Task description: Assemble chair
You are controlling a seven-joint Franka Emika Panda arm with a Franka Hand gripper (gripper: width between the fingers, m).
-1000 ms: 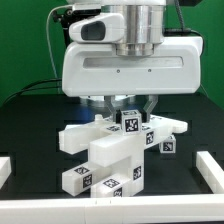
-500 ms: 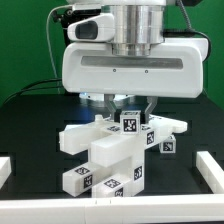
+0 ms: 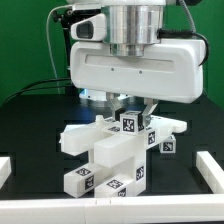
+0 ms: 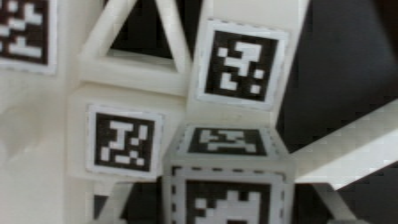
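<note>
The white chair assembly (image 3: 112, 150) stands on the black table: stacked white bars and blocks carrying black-and-white tags. A tagged upright block (image 3: 130, 122) rises at its top. My gripper (image 3: 130, 106) hangs straight over that block, its large white body filling the upper exterior view. The dark fingers (image 3: 148, 104) stand on either side of the block's top, pressed against its sides, and are closed on it. In the wrist view the tagged block (image 4: 222, 195) lies close below the camera among white bars (image 4: 134, 70). The fingertips show at the bottom edge there, on either side of the block.
White rim pieces lie at the exterior view's left (image 3: 5, 168) and right (image 3: 210, 172) edges. A white strip (image 3: 110, 210) runs along the front edge. Cables hang behind the arm at the left (image 3: 45, 85).
The gripper body has turned in place. The chair assembly has shifted slightly, and its tagged block has turned with the gripper.
</note>
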